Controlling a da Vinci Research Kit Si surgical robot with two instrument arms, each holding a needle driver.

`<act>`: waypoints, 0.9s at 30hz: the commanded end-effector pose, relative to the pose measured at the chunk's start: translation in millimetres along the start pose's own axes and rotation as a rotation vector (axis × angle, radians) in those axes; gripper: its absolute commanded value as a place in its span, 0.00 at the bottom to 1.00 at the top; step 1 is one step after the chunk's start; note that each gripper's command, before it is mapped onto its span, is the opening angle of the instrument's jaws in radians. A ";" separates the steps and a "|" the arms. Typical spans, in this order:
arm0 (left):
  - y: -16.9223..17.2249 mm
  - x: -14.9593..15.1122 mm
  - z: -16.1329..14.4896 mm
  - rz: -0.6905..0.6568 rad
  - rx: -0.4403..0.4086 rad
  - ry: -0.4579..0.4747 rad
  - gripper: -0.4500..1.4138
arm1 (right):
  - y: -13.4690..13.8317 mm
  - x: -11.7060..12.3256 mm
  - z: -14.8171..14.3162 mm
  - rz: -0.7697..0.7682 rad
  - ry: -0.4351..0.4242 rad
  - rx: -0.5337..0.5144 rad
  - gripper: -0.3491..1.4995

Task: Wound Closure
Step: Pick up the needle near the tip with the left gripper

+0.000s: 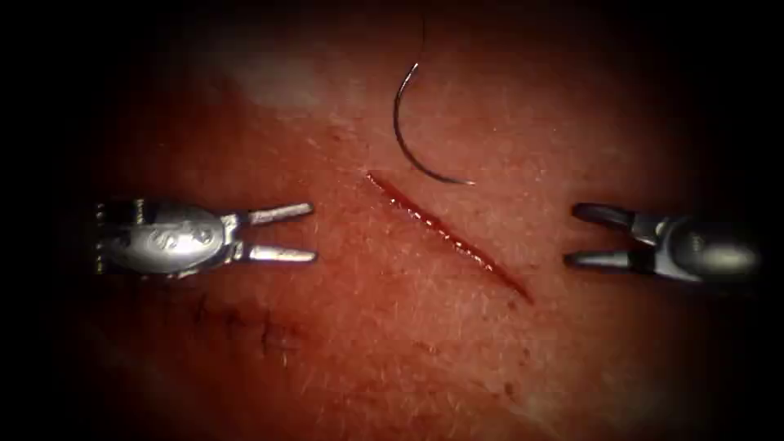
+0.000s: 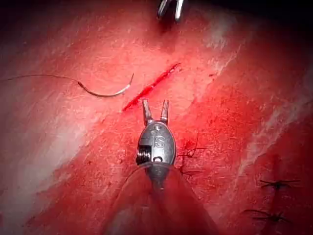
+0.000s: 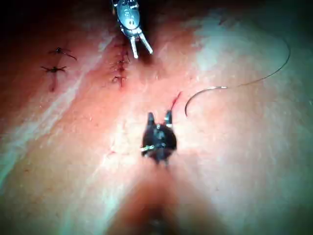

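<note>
We note both hands released and empty, left hand (image 1: 314, 234) left of the cut (image 1: 447, 234), right hand (image 1: 569, 236) right, needle (image 1: 408, 135) lying free on the tissue (image 1: 392, 327) above the cut, thread (image 1: 422, 33) trailing.

Dark surround, bright central light

Curved needle (image 1: 411, 139) lies loose on tissue (image 1: 392, 343) above the open cut (image 1: 447, 235).

I count two hands, left (image 1: 314, 233) and right (image 1: 569, 237), both spread and empty, one loose needle (image 1: 406, 139), one thread (image 3: 271, 73), one cut (image 1: 447, 235).
</note>
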 end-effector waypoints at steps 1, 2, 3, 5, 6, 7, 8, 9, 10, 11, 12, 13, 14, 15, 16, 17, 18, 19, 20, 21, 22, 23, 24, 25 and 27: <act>0.5 -0.7 0.5 -0.002 -0.002 -0.001 0.30 | -0.6 -0.3 0.7 0.001 0.000 0.003 0.31; 0.6 -0.7 0.6 -0.002 -0.002 -0.001 0.30 | -0.6 -0.3 0.7 0.002 0.000 0.003 0.32; 0.6 -0.7 0.6 -0.002 -0.001 -0.001 0.30 | -0.5 -0.3 0.7 0.002 -0.001 0.002 0.33; 0.8 -0.6 0.6 -0.003 0.001 -0.002 0.30 | -0.5 -0.2 0.7 0.003 -0.001 0.002 0.35; 0.9 -0.6 0.6 -0.003 0.002 -0.002 0.30 | -0.6 -0.1 0.6 0.004 -0.001 0.002 0.35; 1.1 -0.4 0.6 -0.004 0.003 -0.003 0.30 | -0.6 -0.1 0.7 0.004 -0.002 0.001 0.36; 1.1 -0.4 0.7 -0.004 0.004 -0.003 0.30 | -0.6 -0.1 0.7 0.004 -0.002 0.001 0.38; 1.1 -0.4 0.8 -0.005 0.005 -0.003 0.30 | -0.6 -0.1 0.7 0.004 -0.002 0.001 0.40; 1.0 -0.3 1.0 -0.005 0.006 -0.003 0.30 | -0.7 -0.1 0.7 0.004 -0.002 0.001 0.41; 1.0 -0.3 1.1 -0.005 0.007 -0.004 0.31 | -0.7 -0.1 0.6 0.004 -0.002 0.001 0.41; 1.0 -0.3 1.2 -0.005 0.007 -0.004 0.31 | -0.8 -0.1 0.6 0.004 -0.002 0.001 0.41; 1.0 -0.3 1.3 -0.005 0.009 -0.004 0.32 | -0.9 -0.1 0.6 0.004 -0.001 0.001 0.41; 1.1 -0.3 1.4 -0.006 0.011 -0.008 0.33 | -0.9 -0.1 0.6 0.004 -0.001 0.001 0.41; 1.1 -0.1 1.8 -0.005 0.002 -0.026 0.35 | -0.9 -0.1 0.6 0.004 -0.001 0.001 0.41; 1.1 -0.1 1.8 -0.005 0.002 -0.026 0.35 | -0.9 -0.1 0.6 0.004 -0.001 0.001 0.41; 1.2 0.2 2.3 -0.005 -0.018 -0.078 0.35 | -0.9 -0.1 0.6 0.004 -0.002 0.001 0.41; 1.2 0.5 2.7 -0.006 -0.034 -0.125 0.36 | -0.9 -0.1 0.6 0.004 -0.002 0.001 0.41; 1.2 0.7 2.9 -0.006 -0.042 -0.148 0.36 | -0.8 -0.1 0.6 0.004 -0.002 0.001 0.41; 1.2 1.1 3.4 -0.009 -0.052 -0.175 0.36 | -0.8 -0.1 0.6 0.004 -0.002 0.000 0.41; 1.2 1.5 3.9 -0.012 -0.052 -0.194 0.36 | -0.8 -0.1 0.6 0.004 -0.002 0.000 0.41; 1.2 1.8 4.3 -0.016 -0.048 -0.199 0.37 | -0.8 -0.1 0.6 0.004 -0.002 0.000 0.41; 0.9 2.7 5.4 -0.025 -0.041 -0.204 0.38 | -0.9 -0.1 0.6 0.003 -0.002 0.000 0.42; 0.8 3.0 5.9 -0.029 -0.038 -0.205 0.38 | -0.9 -0.1 0.6 0.003 -0.002 0.000 0.43; 0.3 3.8 6.9 -0.037 -0.038 -0.224 0.38 | -1.0 -0.1 0.6 0.004 0.001 -0.001 0.43; -0.4 5.4 8.8 -0.055 -0.036 -0.252 0.38 | -1.1 -0.1 0.6 0.004 0.001 -0.001 0.43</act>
